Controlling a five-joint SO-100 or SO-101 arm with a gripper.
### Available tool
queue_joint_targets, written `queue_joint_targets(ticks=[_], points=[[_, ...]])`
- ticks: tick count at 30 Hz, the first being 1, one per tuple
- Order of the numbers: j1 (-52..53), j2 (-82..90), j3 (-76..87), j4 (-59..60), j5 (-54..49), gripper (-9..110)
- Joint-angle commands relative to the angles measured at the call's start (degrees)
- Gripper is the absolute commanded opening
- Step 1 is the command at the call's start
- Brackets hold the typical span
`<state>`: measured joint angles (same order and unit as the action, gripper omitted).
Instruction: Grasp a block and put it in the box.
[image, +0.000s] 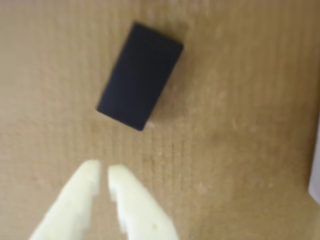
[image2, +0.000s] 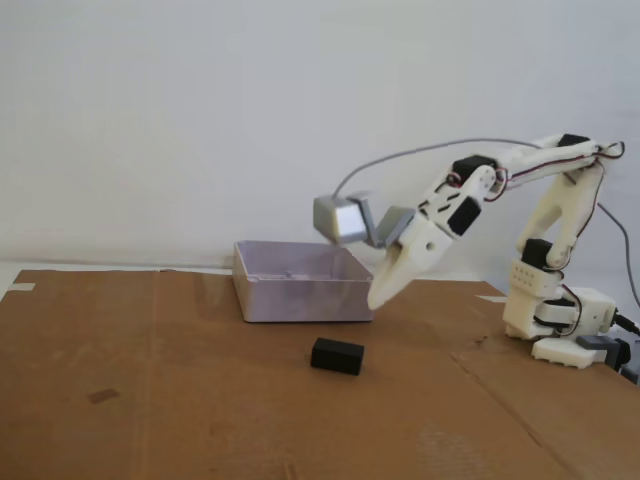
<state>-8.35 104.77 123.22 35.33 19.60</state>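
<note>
Fixed view: block (image2: 336, 356) on cardboard (image2: 150, 400) just before the box (image2: 300, 295), gripper (image2: 378, 298) above the block with fingers nearly pressed together and empty — best spread wide, then lowered astride the block's long sides.

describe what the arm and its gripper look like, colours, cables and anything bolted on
The arm is white plastic with black motor blocks at its joints and thin red and black wires along the upper link. Its gripper has two pale cream, tapered fingers with stepped inner edges. A grey boxy camera module sits by the wrist, trailing a grey cable.
</note>
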Motion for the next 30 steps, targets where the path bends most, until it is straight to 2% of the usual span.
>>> queue_joint_targets(ticks=[1,19,30], points=[[-0.09,-0.88,-7.03,-2.64,-0.53,0],[1.85,-4.04,-6.86,-2.72,-0.53,0],[1.67,-7.73,-9.14,-8.79,-0.35,0]])
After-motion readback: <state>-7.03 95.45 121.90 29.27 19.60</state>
